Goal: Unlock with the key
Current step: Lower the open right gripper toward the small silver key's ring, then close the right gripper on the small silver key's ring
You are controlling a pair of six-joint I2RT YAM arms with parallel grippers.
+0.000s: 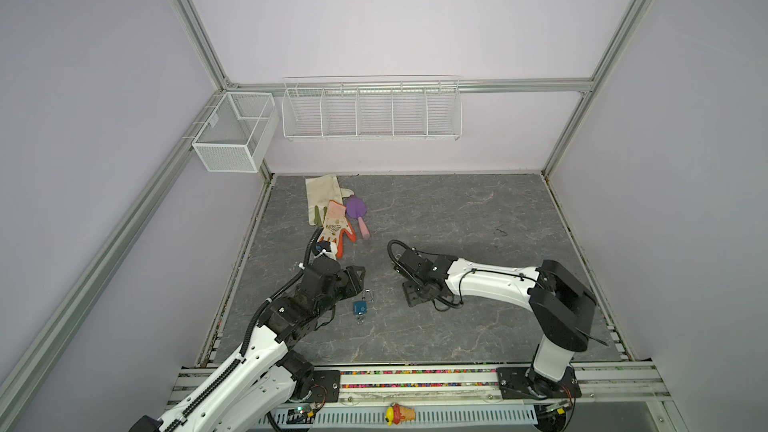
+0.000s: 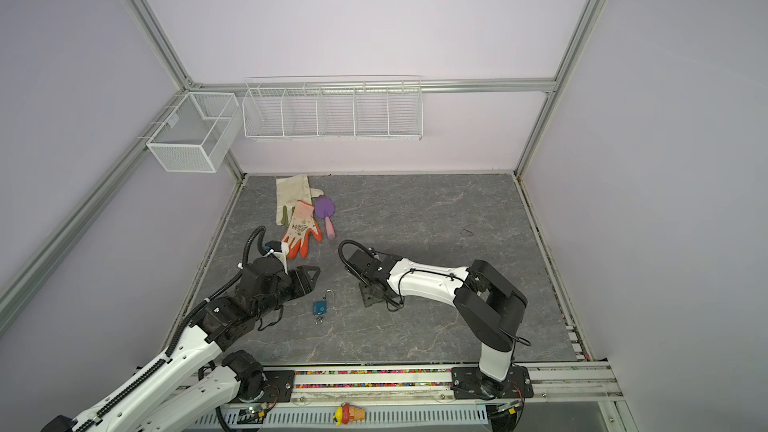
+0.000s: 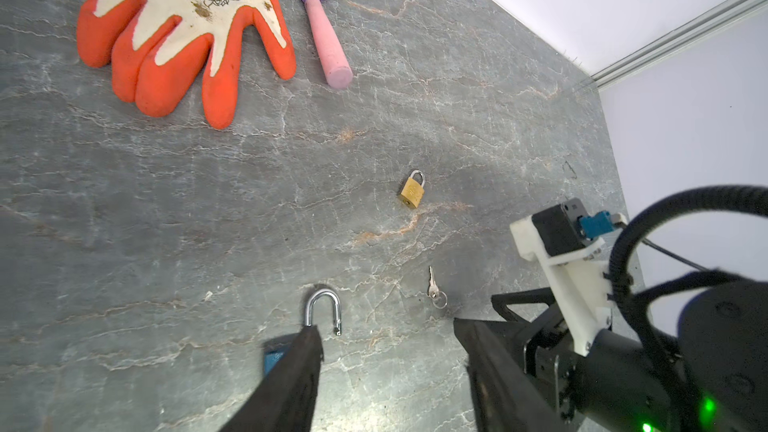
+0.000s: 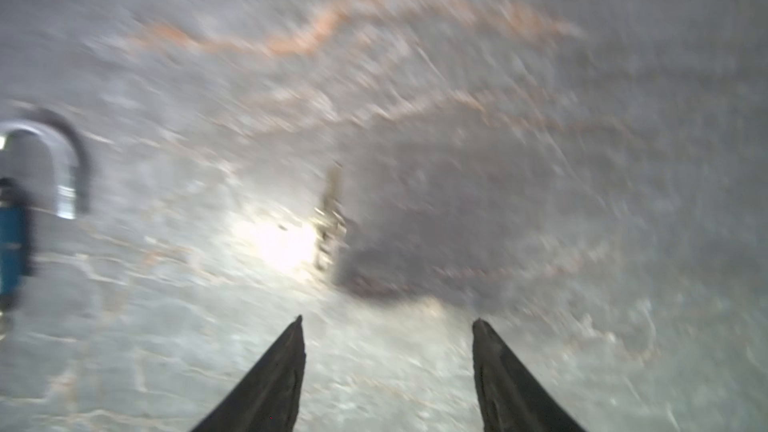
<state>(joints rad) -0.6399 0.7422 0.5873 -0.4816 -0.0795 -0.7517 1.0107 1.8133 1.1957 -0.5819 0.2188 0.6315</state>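
Observation:
A blue padlock (image 1: 360,306) lies flat on the grey table, its silver shackle (image 3: 324,309) swung open. A key with a ring (image 1: 360,318) sticks out of its bottom. My left gripper (image 3: 385,326) is open just above and left of it, with bare table between the fingers; one finger (image 3: 291,376) covers part of the blue body. A second, loose key (image 3: 433,284) lies to the right. My right gripper (image 4: 387,320) is open and low over the table, with that key (image 4: 330,218) just ahead of its tips. The right wrist view is blurred.
A small brass padlock (image 3: 412,189) lies locked beyond the loose key. An orange and white glove (image 1: 336,228), a cream glove (image 1: 322,197) and a purple trowel with a pink handle (image 1: 359,214) lie at the back left. White wire baskets (image 1: 370,112) hang on the walls.

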